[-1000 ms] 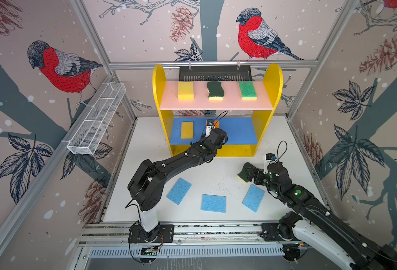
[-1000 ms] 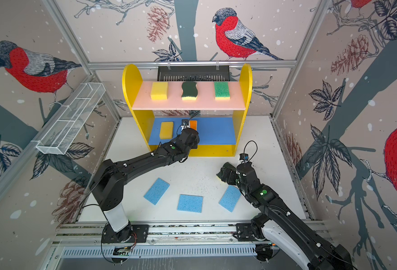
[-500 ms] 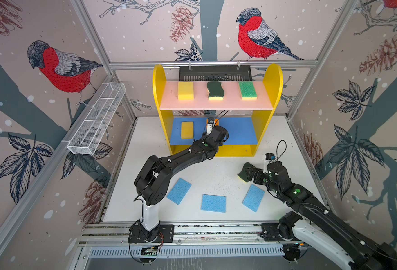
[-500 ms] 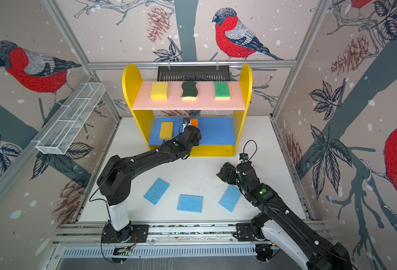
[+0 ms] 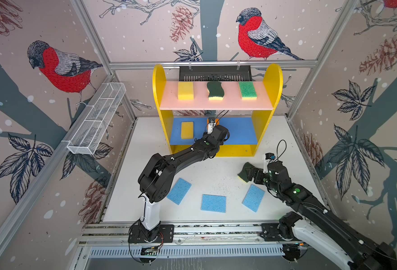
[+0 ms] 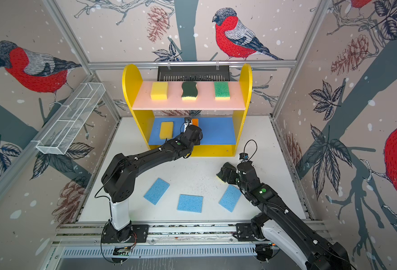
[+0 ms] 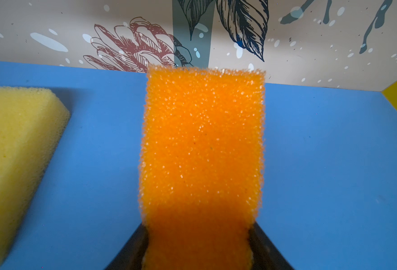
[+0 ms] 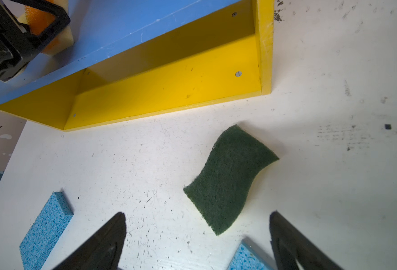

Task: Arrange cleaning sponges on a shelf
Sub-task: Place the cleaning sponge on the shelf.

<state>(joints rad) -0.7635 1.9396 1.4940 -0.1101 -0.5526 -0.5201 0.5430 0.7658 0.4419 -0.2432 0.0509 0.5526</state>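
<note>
The orange-topped foam sponge (image 7: 202,145), judged light and squashy, is gripped at its near end by the left tool (image 7: 199,252) over the shelf's blue middle board (image 7: 321,163). The wavy dark-green scouring sponge (image 8: 227,177) lies on the white tabletop (image 8: 122,152), just ahead of the wide-spread right tool (image 8: 197,224); its long sides should be pinched.

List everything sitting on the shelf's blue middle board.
A yellow sponge lies on the blue board. Beside it the left gripper holds an orange-topped sponge; whether it touches the board is hidden. The pink board doesn't cover the rear strip in either top view.
</note>
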